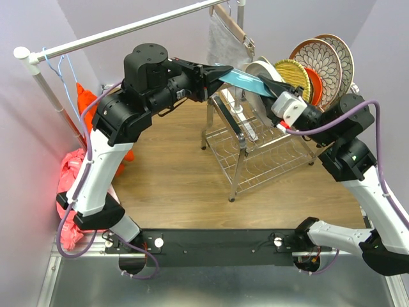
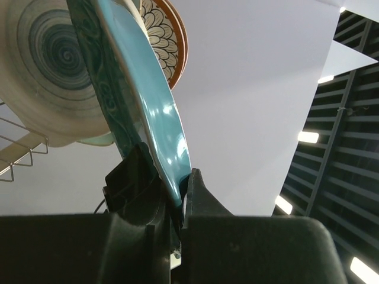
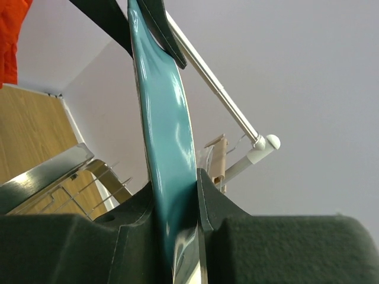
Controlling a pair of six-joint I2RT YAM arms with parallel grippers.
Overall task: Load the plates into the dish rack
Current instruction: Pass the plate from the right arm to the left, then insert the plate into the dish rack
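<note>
My left gripper (image 1: 213, 79) is closed on one edge of the teal plate (image 1: 246, 82), fingers pressed to both faces of its rim. The plate hangs tilted in the air between my 2 arms, by the top of the dish rack (image 1: 268, 160). My right gripper (image 1: 273, 102) is letting go of the opposite edge. Other plates (image 1: 323, 61) stand upright in the rack behind.
</note>
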